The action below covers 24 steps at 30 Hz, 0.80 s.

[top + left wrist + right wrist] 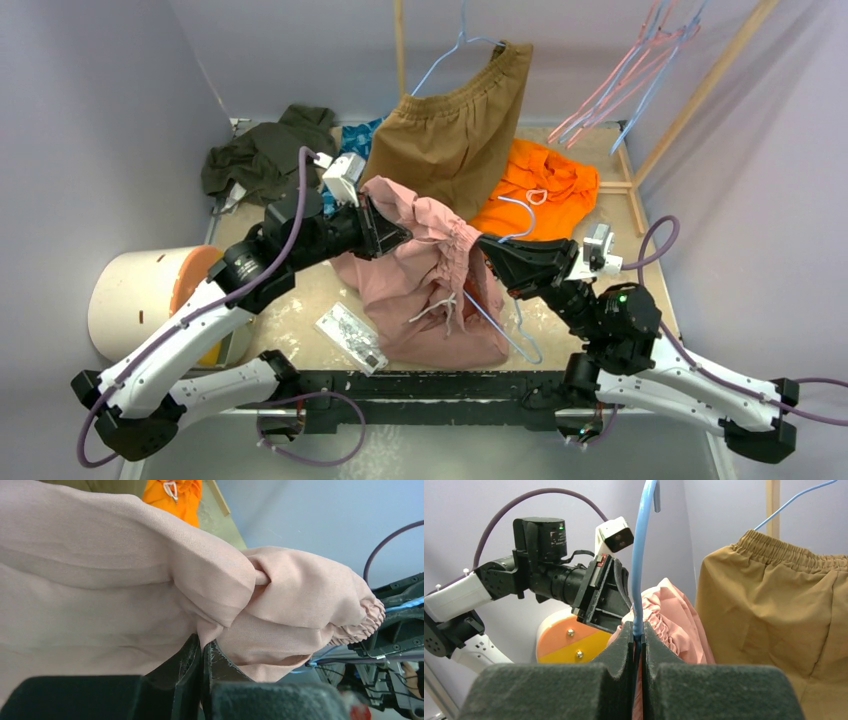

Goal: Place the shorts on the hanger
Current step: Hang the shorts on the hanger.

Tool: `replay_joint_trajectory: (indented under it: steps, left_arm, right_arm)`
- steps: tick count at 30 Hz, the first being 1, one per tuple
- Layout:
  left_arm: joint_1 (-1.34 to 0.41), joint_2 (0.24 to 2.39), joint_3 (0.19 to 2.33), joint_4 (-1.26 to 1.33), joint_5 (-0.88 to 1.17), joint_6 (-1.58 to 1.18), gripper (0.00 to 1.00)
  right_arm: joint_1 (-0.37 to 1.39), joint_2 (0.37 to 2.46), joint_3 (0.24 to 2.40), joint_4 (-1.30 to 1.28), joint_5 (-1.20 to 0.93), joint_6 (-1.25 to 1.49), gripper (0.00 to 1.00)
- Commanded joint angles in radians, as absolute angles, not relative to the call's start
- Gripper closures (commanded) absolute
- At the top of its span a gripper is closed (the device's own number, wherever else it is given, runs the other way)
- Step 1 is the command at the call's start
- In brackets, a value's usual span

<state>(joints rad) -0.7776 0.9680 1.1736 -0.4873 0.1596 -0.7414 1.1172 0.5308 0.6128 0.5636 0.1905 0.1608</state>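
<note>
The left fingers [182, 666] pinched only a thin fold of the shorts [100, 570] and the right fingers [621, 645] clamped the hanger [640, 555], so tugging could have freed the fold.

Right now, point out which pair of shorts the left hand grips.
The dusty-pink shorts, pinched in the left hand; the tan-brown shorts hang behind, ungripped.
</note>
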Motion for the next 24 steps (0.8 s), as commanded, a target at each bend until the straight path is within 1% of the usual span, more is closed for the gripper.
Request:
replay_joint_trajectory:
  steps: [1,4,6,12,18,21,22,24]
  left_arm:
    - [-0.780,0.902,1.208,-0.444,0.046,-0.732,1.00]
    - [-0.779,0.864,1.277,-0.452,-0.038,-0.712,1.00]
    - [-0.779,0.855,1.326,-0.443,-0.054,-0.705,1.00]
    - [-0.779,0.881,1.379,-0.322,0.041,-0.774,1.00]
    - [-0.780,0.952,1.332,-0.322,0.180,-0.834,1.00]
    - [-0.781,0.965,1.320,-0.350,0.191,-0.829,1.00]
    - [-0.780,0.962,1.326,-0.368,0.183,-0.815,0.99]
    - [-0.779,0.955,1.353,-0.413,0.154,-0.777,0.83]
  right_arm:
    - [1.114,0.503,0.616,0.664,0.183,0.171,1.00]
    - [1.114,0.467,0.597,0.684,0.193,0.180,1.00]
    - [1.114,0.446,0.580,0.705,0.193,0.188,1.00]
    - [1.114,0.472,0.567,0.720,0.166,0.205,1.00]
    - [1.114,0.514,0.578,0.756,0.125,0.209,1.00]
    - [1.114,0.520,0.576,0.775,0.119,0.212,1.00]
    - [1.114,0.521,0.574,0.781,0.118,0.213,1.00]
    - [1.115,0.519,0.565,0.796,0.123,0.215,1.00]
